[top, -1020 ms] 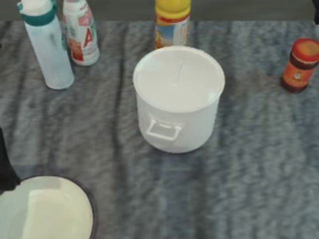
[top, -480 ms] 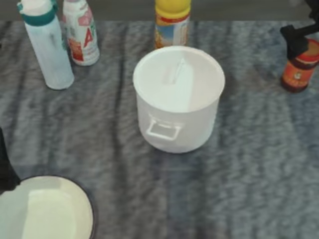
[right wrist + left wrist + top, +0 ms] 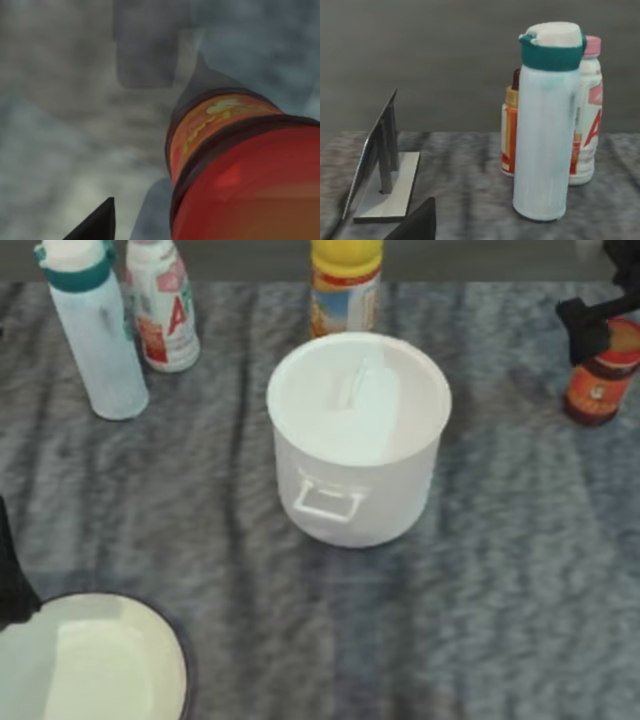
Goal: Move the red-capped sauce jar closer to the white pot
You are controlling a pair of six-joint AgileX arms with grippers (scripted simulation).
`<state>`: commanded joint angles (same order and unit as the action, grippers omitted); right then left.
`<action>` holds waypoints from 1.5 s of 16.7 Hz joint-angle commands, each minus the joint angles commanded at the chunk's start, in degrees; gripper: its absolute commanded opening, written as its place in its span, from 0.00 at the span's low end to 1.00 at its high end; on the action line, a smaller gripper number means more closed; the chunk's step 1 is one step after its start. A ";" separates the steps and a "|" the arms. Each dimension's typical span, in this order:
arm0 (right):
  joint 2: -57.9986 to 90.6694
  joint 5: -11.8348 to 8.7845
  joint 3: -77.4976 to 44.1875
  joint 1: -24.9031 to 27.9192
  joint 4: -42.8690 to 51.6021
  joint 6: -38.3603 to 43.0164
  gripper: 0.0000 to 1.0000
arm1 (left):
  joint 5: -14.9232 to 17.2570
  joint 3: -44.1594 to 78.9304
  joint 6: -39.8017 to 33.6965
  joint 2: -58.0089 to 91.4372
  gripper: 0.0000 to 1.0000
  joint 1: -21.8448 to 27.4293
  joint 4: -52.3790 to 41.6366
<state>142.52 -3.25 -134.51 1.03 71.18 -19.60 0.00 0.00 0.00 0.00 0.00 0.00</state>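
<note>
At far right, right tool over red-capped sauce jar, finger spread unclear | centre before closing | white pot mid-counter

Light is even and soft across the grey table, with no glare. A faint bluish patch lies on the pot lid in the top view. Shadows are weak and smeared. The table's weave looks streaky and blurred. In the right wrist view the jar fills the near field, out of focus, over a murky background.
</note>
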 joint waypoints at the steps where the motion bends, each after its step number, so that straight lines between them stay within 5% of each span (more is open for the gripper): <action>1: 0.35 0.02 1.16 0.09 -1.52 0.09 1.00 | 0.00 0.00 0.00 0.00 1.00 0.00 0.00; 8: 1.43 0.09 4.37 0.33 -5.81 0.35 1.00 | 0.00 0.00 0.00 0.00 1.00 0.00 0.00; 21: 1.43 0.09 4.37 0.33 -5.81 0.35 0.02 | 0.00 0.00 0.00 0.00 1.00 0.00 0.00; 25: 1.43 0.09 4.37 0.33 -5.81 0.35 0.00 | 0.00 0.00 0.00 0.00 1.00 0.00 0.00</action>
<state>143.94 -3.17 -130.14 1.36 65.37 -19.25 0.00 0.00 0.00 0.00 0.00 0.00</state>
